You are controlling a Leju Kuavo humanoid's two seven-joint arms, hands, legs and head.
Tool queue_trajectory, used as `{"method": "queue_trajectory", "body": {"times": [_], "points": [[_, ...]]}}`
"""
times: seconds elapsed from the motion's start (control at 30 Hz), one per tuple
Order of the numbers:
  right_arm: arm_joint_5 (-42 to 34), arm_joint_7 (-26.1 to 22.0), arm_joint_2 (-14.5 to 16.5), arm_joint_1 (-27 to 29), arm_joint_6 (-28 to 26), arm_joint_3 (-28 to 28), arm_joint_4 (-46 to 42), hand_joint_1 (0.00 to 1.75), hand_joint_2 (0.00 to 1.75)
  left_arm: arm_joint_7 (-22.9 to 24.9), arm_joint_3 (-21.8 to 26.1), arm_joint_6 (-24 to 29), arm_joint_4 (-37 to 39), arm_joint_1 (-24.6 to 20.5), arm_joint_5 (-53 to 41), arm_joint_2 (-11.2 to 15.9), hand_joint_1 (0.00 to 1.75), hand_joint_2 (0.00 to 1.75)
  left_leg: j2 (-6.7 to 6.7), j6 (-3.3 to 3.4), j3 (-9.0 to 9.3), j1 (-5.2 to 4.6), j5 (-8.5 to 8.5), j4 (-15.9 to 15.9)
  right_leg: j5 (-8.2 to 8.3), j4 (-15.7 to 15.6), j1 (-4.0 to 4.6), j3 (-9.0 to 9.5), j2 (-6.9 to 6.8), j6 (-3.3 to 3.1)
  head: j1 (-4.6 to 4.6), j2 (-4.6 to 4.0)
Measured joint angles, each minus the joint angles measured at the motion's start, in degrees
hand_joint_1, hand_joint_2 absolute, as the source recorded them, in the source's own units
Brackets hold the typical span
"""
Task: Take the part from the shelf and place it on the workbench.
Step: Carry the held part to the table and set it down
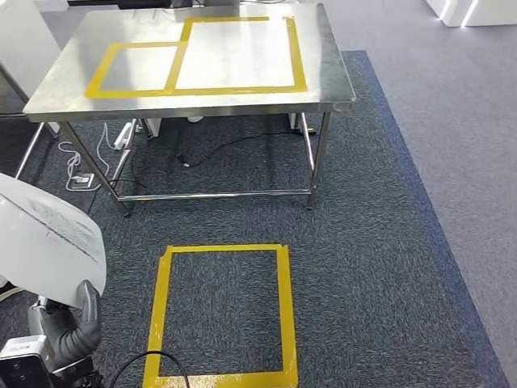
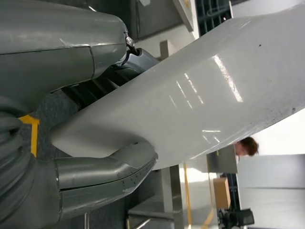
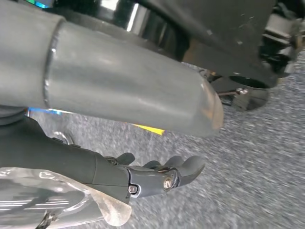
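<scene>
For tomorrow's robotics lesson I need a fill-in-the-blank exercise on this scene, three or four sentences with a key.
1. The white part is held by the robot's ____ hand.
2. The tape on the workbench is ____ in colour.
3. A taped square lies on the ____ in front of the workbench.
4. The right hand holds ____.

Missing words: left; yellow; carpet; nothing

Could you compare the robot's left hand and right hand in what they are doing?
The left hand grips the white part between thumb and fingers; the right hand holds nothing, fingers extended over the carpet. The left is raised beside the body; the right hangs low. Both are grey.
</scene>
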Motion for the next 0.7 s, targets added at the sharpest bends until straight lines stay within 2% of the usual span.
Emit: {"method": "queue_trajectory", "body": {"times": [0.03, 0.1, 0.13, 0.17, 0.2, 0.23, 0.27, 0.3, 0.33, 0.37, 0.4, 0.43, 0.47, 0.5, 0.53, 0.63, 0.7], "points": [[0.00, -0.02, 0.00, -0.03, 0.00, 0.00, 0.00, 0.00, 0.00, 0.01, 0.00, 0.03, 0.01, -0.05, -0.01, 0.03, 1.75, 1.75, 0.70, 0.37, 0.34, -0.29, -0.13, -0.94, -0.19, -0.06, 0.17, 0.18, -0.61, 0.30, -0.02, 0.00], [0.00, -0.03, 0.00, -0.14, 0.01, 0.00, -0.01, 0.00, 0.00, 0.01, 0.00, 0.12, 0.04, 0.02, -0.02, 0.08, 1.75, 1.75, -0.46, 1.04, 0.20, -0.29, -0.10, -1.25, -0.50, -0.28, 0.27, 0.56, -1.64, 0.91, -0.03, 0.00], [0.00, -0.05, 0.00, -0.23, -0.01, 0.01, -0.02, 0.00, 0.00, 0.01, -0.01, 0.17, 0.04, 0.08, -0.03, 0.09, 1.75, 1.75, -1.13, 1.33, 0.27, -0.13, 0.00, -1.46, -0.88, -0.06, 0.19, 0.58, -0.97, 1.26, 0.07, 0.00], [-0.04, -0.11, 0.00, -0.31, -0.04, 0.01, -0.03, 0.00, 0.00, 0.00, -0.02, 0.25, 0.05, 0.05, -0.05, 0.09, 1.75, 1.75, -1.72, 1.66, 0.36, 0.07, 0.13, -1.68, -1.69, 1.03, 0.09, 0.12, 0.42, 1.56, 0.25, 0.00], [-0.16, -0.23, 0.00, -0.37, -0.08, 0.01, -0.04, 0.00, 0.00, -0.01, -0.03, 0.34, 0.06, -0.02, -0.09, 0.10, 1.75, 1.75, -2.24, 2.00, 0.48, 0.27, 0.22, -1.87, -3.05, 3.41, -0.01, -1.06, 2.22, 1.81, 0.46, 0.00], [-0.36, -0.39, -0.01, -0.37, -0.13, 0.01, -0.04, 0.00, 0.00, -0.01, -0.05, 0.44, 0.07, -0.08, -0.15, 0.10, 1.75, 1.75, -2.67, 2.19, 0.46, 0.31, 0.19, -1.88, -4.68, 6.91, -0.06, -2.80, 3.97, 1.90, 0.72, 0.00], [-0.61, -0.58, -0.01, -0.32, -0.15, 0.01, -0.04, 0.00, 0.00, -0.01, -0.06, 0.57, 0.09, -0.13, -0.22, 0.11, 1.75, 1.75, -3.11, 2.39, 0.44, 0.33, 0.14, -1.86, -6.27, 10.95, -0.07, -5.00, 4.87, 1.92, 0.83, 0.00], [-0.82, -0.75, -0.02, -0.22, -0.15, 0.00, -0.04, 0.00, 0.00, -0.01, -0.07, 0.67, 0.12, -0.10, -0.30, 0.12, 1.75, 1.75, -3.62, 2.49, 0.48, 0.31, 0.07, -1.84, -7.15, 14.33, -0.07, -7.06, 5.24, 1.91, 0.88, 0.00], [-0.97, -0.87, -0.02, -0.08, -0.15, 0.00, -0.04, 0.00, 0.00, -0.01, -0.07, 0.73, 0.14, -0.06, -0.36, 0.13, 1.75, 1.75, -4.11, 2.51, 0.57, 0.30, 0.00, -1.82, -6.91, 15.91, -0.06, -8.35, 5.35, 1.89, 0.91, 0.00], [-1.04, -0.96, -0.03, 0.05, -0.14, 0.00, -0.04, 0.00, 0.00, -0.01, -0.07, 0.78, 0.16, -0.03, -0.40, 0.13, 1.75, 1.75, -4.56, 2.49, 0.70, 0.29, -0.10, -1.80, -5.50, 15.25, -0.06, -8.60, 5.38, 1.83, 0.92, 0.00], [-1.07, -1.01, -0.04, 0.16, -0.13, 0.00, -0.04, 0.00, 0.00, -0.01, -0.07, 0.79, 0.18, -0.01, -0.42, 0.13, 1.75, 1.75, -4.93, 2.39, 0.91, 0.31, -0.23, -1.77, -3.12, 12.34, -0.07, -7.72, 5.39, 1.72, 0.95, 0.00], [-1.08, -1.04, -0.05, 0.19, -0.13, 0.00, -0.04, 0.00, 0.00, -0.01, -0.07, 0.80, 0.18, 0.00, -0.43, 0.13, 1.75, 1.75, -5.19, 2.21, 1.10, 0.34, -0.41, -1.73, -0.72, 8.30, -0.09, -6.23, 5.49, 1.60, 0.99, 0.00], [-1.08, -1.07, -0.06, 0.17, -0.12, 0.00, -0.04, 0.00, 0.00, -0.01, -0.07, 0.84, 0.18, 0.00, -0.44, 0.13, 1.75, 1.75, -5.36, 1.98, 1.20, 0.25, -0.62, -1.58, 0.91, 4.56, -0.08, -4.65, 5.68, 1.51, 1.02, 0.00], [-1.09, -1.10, -0.07, 0.13, -0.10, 0.00, -0.04, 0.00, 0.00, -0.01, -0.07, 0.88, 0.18, 0.02, -0.45, 0.14, 1.75, 1.75, -5.47, 1.70, 1.21, 0.17, -0.75, -1.47, 1.81, 1.93, -0.06, -3.44, 5.88, 1.34, 0.99, 0.00], [-1.11, -1.12, -0.07, 0.07, -0.09, 0.00, -0.04, 0.00, 0.00, -0.01, -0.07, 0.92, 0.18, 0.04, -0.47, 0.14, 1.75, 1.75, -5.54, 1.45, 1.15, 0.10, -0.81, -1.40, 1.90, 0.72, -0.01, -2.82, 6.07, 1.18, 0.95, 0.00], [-1.13, -1.14, -0.07, 0.14, -0.08, -0.02, -0.04, 0.00, 0.00, -0.01, -0.10, 1.02, 0.19, 0.13, -0.53, 0.16, 1.75, 1.75, -5.51, 0.68, 1.10, 0.17, -1.07, -1.25, 1.81, 0.34, -0.05, -2.37, 6.08, 0.37, 0.85, 0.00], [-1.10, -1.15, -0.07, 0.18, -0.08, -0.02, -0.04, 0.00, 0.00, -0.01, -0.11, 1.05, 0.19, 0.09, -0.55, 0.22, 1.75, 1.75, -5.09, 0.03, -0.08, 0.28, -2.95, 1.74, 1.79, 0.10, -0.24, -2.08, 5.85, -0.32, 0.56, 0.00]]}}
